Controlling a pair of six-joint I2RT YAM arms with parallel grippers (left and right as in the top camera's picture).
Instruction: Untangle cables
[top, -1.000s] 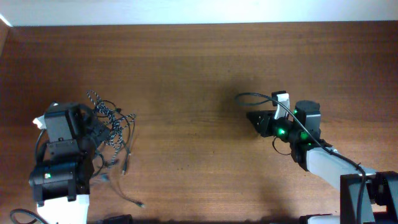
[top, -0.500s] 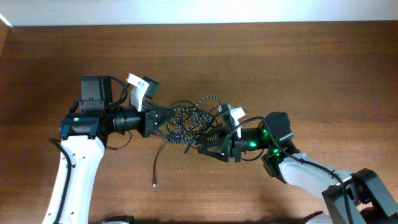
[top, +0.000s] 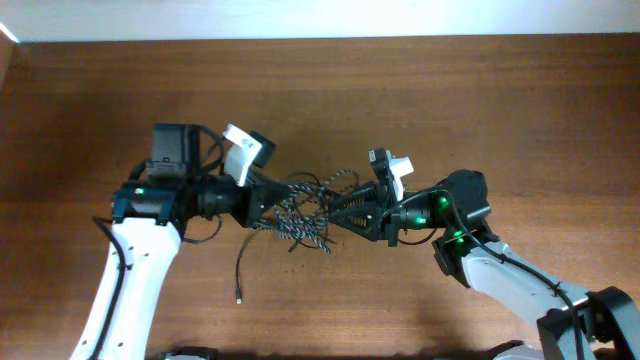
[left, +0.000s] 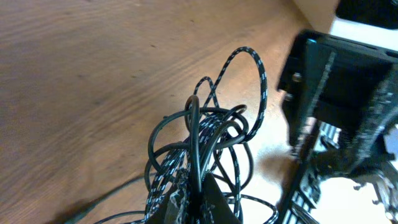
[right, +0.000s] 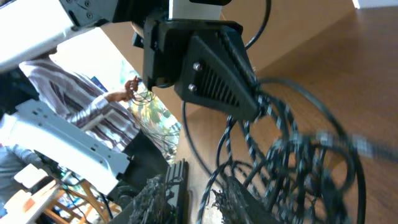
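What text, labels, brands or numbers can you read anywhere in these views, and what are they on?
No text is legible in any view.
left-wrist white module: tiny dark specks, too small to read.
right-wrist white module: nothing readable.
cables: no print visible.
table: bare wood grain, no markings.

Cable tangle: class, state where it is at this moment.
Near the overhead view's centre, the cable tangle sits between the left pincer, which grips it, and the right pincer.
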